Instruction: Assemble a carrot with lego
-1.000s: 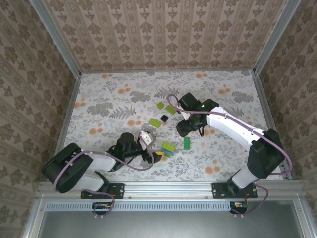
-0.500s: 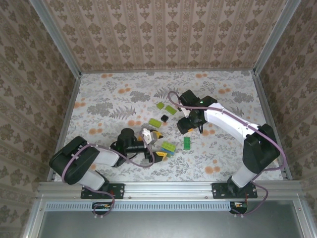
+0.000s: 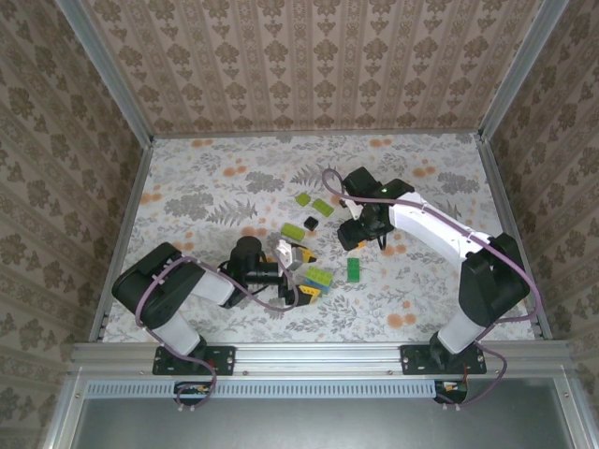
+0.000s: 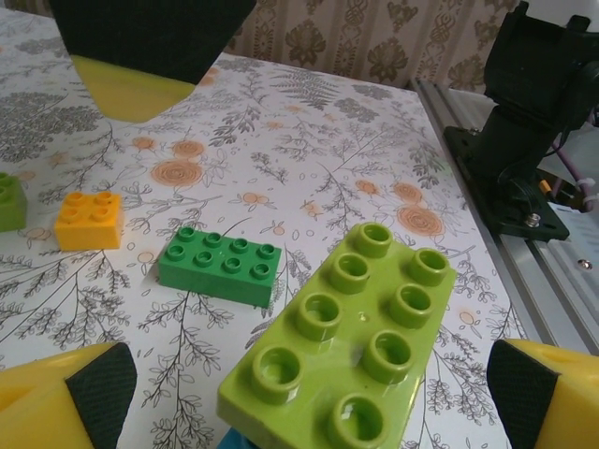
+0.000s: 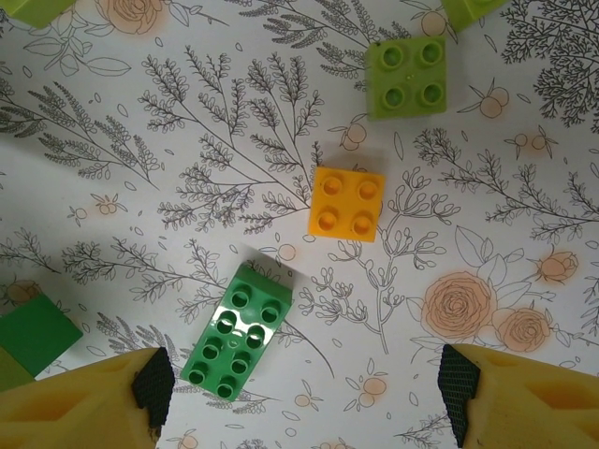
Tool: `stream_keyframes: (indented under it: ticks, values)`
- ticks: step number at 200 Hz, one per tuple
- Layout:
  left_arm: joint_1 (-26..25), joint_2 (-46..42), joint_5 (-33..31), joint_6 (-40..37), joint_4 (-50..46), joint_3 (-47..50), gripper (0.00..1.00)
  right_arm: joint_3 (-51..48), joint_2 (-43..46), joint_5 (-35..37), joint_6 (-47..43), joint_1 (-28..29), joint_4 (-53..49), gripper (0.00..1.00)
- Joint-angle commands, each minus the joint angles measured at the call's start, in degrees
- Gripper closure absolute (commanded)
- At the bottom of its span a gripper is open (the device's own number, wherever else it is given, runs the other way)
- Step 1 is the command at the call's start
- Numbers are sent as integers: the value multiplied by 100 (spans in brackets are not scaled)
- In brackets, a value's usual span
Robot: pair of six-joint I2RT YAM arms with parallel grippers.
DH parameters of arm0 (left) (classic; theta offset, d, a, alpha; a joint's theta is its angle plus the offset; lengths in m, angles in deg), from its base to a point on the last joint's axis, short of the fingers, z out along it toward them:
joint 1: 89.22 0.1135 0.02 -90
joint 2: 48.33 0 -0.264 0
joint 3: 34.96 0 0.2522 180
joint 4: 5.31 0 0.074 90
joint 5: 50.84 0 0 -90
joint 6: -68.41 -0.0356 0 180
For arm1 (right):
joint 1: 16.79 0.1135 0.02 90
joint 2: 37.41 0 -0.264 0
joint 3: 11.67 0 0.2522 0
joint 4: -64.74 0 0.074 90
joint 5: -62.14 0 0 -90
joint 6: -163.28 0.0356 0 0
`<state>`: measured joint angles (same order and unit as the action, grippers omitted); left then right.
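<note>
Hovering released over the flowered surface (image 5: 187, 140), the right hand (image 5: 304, 388) has the orange four-stud plastic lego brick (image 5: 347, 203) just ahead; the released left hand (image 4: 309, 402) flanks a lime-green eight-stud brick (image 4: 346, 346).

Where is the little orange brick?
The orange brick lies mid-picture in the right wrist view, between the lime square brick above and the dark green brick lower left.
</note>
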<state>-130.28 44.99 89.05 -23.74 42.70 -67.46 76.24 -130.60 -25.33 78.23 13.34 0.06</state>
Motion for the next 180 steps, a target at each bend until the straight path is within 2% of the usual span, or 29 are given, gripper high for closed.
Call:
stream_keyframes:
  ticks: [1,67,113,128,156,180]
  values:
    - [-12,54,353,58,305,-106,0,-59,-103,-94,50,-31,-40,23]
    - [-86,304,655,-102,337,-199,11,-49,-81,-101,76,-39,-94,24]
    - [-89,337,724,-86,708,-34,24,-50,-101,-111,59,-66,-122,25]
    - [-102,306,716,-116,730,10,24,-33,-132,-159,84,-93,-130,25]
    - [-99,242,795,-151,740,61,36,-32,-213,-199,121,-150,-129,26]
    - [-113,215,814,-219,706,123,40,-23,-276,-208,159,-185,-94,26]
